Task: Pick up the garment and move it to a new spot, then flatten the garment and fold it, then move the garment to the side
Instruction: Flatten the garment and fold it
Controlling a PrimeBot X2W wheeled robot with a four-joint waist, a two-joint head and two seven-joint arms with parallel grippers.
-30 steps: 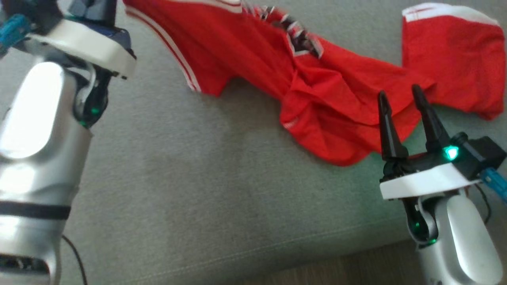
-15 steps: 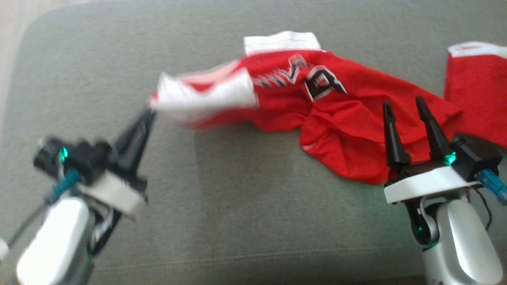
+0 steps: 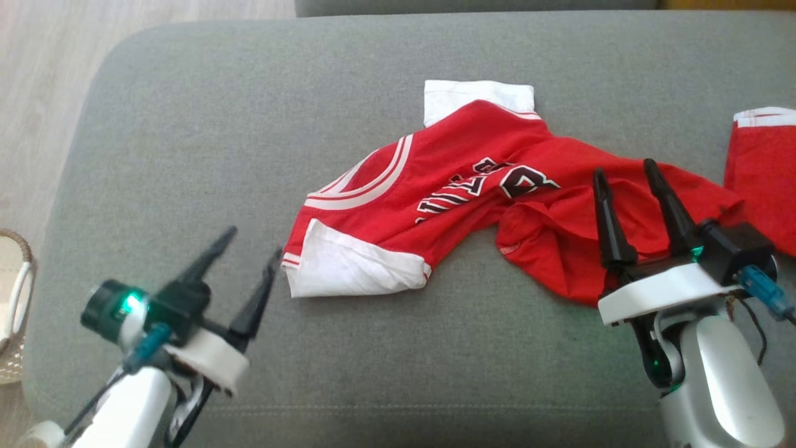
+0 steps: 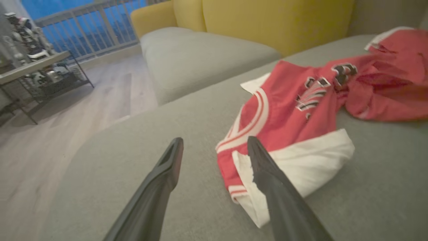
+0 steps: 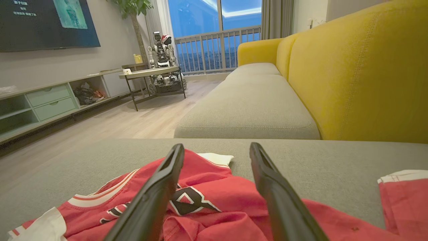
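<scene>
A: What is seen nearest?
B: At 8 o'clock, the left end effector (image 3: 255, 241), opened and empty beside the white hem (image 3: 348, 270) of the garment (image 3: 460, 143), a hem pinched a moment ago. At 4, the right end effector (image 3: 624, 168), spread empty over red folds.
A: Beyond?
B: The garment is crumpled on the sofa cushion (image 3: 186, 124); a red piece (image 3: 762, 168) at 3, a basket (image 3: 28, 255) at 9, contents unclear.

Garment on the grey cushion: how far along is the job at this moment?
Only partway: the red jersey lies set down on the cushion, with neither gripper holding it. In hand: the left gripper, open, sits beside its white sleeve; the right gripper, open, hovers over the bunched end. Left: flattening those creases, folding, and moving it aside.
</scene>
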